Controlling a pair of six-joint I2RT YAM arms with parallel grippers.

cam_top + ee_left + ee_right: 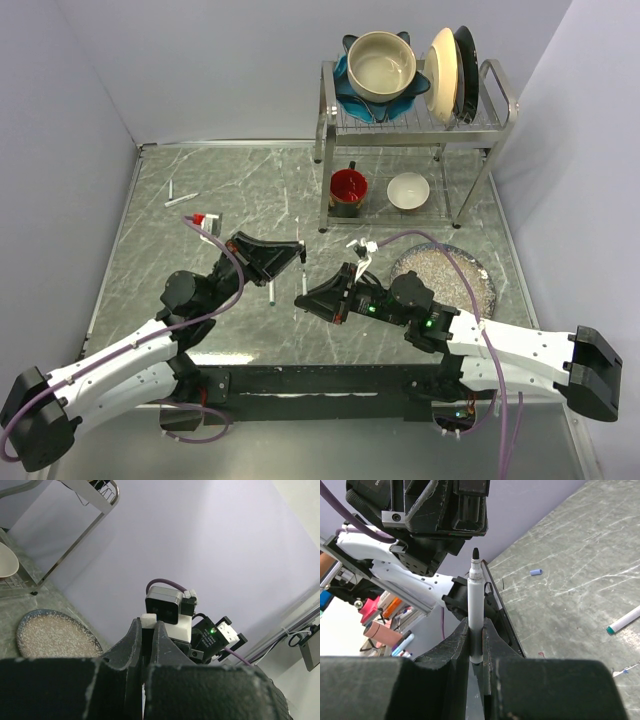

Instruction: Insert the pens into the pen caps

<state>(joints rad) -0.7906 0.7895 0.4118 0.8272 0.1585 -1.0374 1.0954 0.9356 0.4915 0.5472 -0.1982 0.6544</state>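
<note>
note right fingers (454,647) clamped on a black-tipped pen (474,610), just left of the speckled plate (468,278), barrel sticking out past the fingertips. see left fingers (131,642) pressed together, further left of the plate, close to the pen tip but apart from it; cannot tell if anything is pinched between them. log one loose white pen (270,290) on the surface (150,250) left of the plate, just beside the left fingers. log another white pen (181,196) well left of the plate, far side. spot a small blue cap (536,572) lying on the surface.
</note>
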